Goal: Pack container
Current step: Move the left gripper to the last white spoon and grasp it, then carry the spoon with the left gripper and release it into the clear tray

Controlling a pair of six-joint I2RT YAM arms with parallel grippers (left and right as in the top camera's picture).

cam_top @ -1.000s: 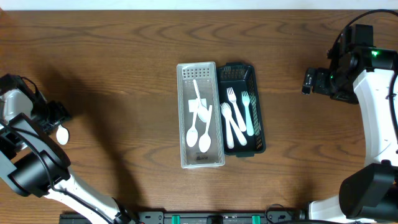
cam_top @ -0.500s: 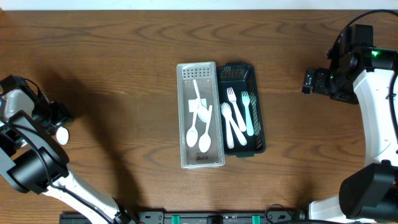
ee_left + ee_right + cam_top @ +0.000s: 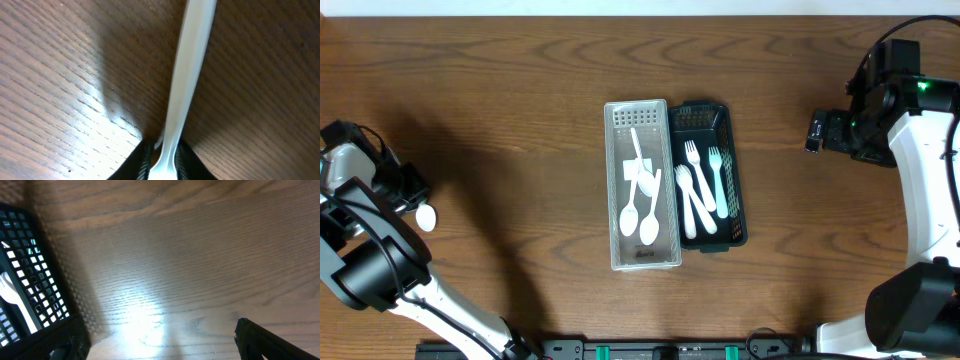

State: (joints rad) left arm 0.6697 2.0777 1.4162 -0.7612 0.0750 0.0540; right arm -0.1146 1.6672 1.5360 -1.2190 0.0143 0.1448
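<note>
A white plastic spoon point(image 3: 425, 214) lies on the wood table at the far left, and my left gripper point(image 3: 411, 192) is shut on its handle. In the left wrist view the spoon handle point(image 3: 187, 75) runs up from between the jaws of the left gripper point(image 3: 164, 167), which press on both its sides. A clear container point(image 3: 612, 190) at the centre holds several white spoons point(image 3: 638, 215). A dark green basket point(image 3: 740, 200) beside it holds several forks point(image 3: 695, 190). My right gripper point(image 3: 817, 131) hovers open and empty to the right of the basket.
The basket's mesh wall point(image 3: 20, 270) shows at the left of the right wrist view, with bare wood point(image 3: 175, 255) under the open right gripper point(image 3: 160, 345). The table's far edge runs along the top of the overhead view.
The left gripper's jaws have closed onto the spoon's handle, and the spoon's bowl has shifted slightly to the right. The right arm has not moved.
</note>
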